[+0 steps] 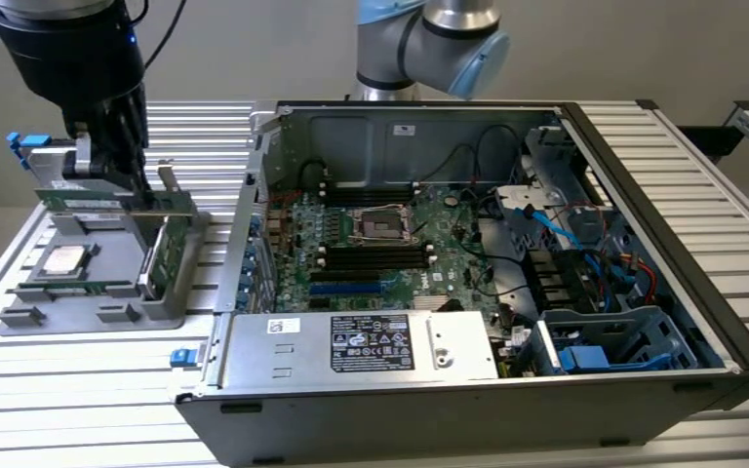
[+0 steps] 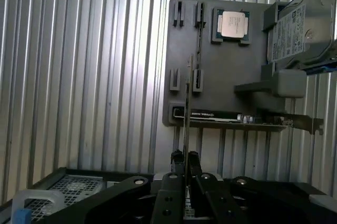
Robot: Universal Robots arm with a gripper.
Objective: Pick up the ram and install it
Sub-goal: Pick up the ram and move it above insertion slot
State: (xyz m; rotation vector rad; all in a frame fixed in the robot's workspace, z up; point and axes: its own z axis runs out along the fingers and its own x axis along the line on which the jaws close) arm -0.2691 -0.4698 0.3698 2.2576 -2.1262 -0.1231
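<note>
The ram point(image 1: 101, 202) is a thin green stick held level a little above the grey parts tray point(image 1: 36, 317) at the exterior view's left. My gripper point(image 1: 125, 193) comes down from above and is shut on it. In the wrist view the ram point(image 2: 187, 103) appears edge-on, running away from the fingers point(image 2: 178, 162) that pinch it, with the tray point(image 2: 210, 84) beneath. The open computer case point(image 1: 635, 195) lies at the exterior view's right, and the black memory slots point(image 1: 372, 257) on its motherboard are bare.
On the tray are a silver processor chip point(image 2: 234, 24), a second green stick point(image 1: 73, 287) in a slot, an upright expansion card point(image 1: 164, 255) with a metal bracket point(image 2: 297, 122), and a hard drive point(image 2: 295, 27). The case's power supply point(image 1: 362, 346) sits at its near end.
</note>
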